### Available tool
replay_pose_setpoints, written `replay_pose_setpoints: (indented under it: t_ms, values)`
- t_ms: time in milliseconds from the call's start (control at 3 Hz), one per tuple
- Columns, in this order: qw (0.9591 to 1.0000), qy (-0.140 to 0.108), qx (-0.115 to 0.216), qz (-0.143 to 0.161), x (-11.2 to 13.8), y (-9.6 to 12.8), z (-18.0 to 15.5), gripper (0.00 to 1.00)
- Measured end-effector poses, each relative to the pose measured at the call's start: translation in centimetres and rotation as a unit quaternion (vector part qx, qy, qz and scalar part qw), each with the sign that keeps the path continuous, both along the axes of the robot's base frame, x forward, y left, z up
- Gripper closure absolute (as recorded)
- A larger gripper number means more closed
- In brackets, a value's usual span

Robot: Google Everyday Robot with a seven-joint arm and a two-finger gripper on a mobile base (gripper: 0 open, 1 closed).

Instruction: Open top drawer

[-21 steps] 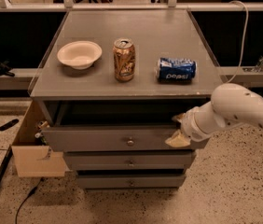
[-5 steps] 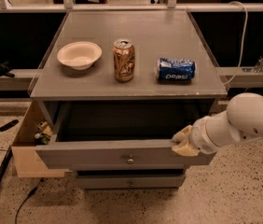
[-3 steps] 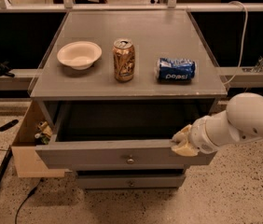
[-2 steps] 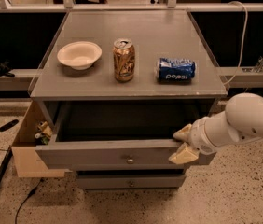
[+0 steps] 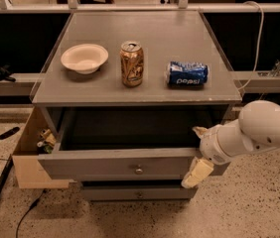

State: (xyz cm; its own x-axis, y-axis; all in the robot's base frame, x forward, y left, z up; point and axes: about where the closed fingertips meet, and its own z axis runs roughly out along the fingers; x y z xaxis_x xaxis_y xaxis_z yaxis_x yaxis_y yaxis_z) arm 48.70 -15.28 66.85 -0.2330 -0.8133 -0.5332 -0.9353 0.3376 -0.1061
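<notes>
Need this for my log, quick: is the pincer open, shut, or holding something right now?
Pincer: open, at the right end of the pulled-out top drawer, holding nothing.

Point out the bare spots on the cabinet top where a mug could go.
The whole back half of the cabinet top, behind the bowl, upright can and lying Pepsi can, is bare. That middle row is crowded, leaving narrow gaps. The front strip is thin. The open pincer sits at the right end of the top drawer.
</notes>
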Motion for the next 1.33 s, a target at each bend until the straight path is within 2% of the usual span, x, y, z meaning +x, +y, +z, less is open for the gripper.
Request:
replay_pose_setpoints:
  t_ms: [667,1000,1333]
  values:
    - [1.0,0.0,0.0,0.0,0.0,0.0,0.0,0.5]
    - [0.9993,0.009,-0.035,-0.015,-6.6,-0.9,1.6,0.81]
    - [0.9985,0.013,-0.042,-0.034,-16.2,-1.5,3.2,1.0]
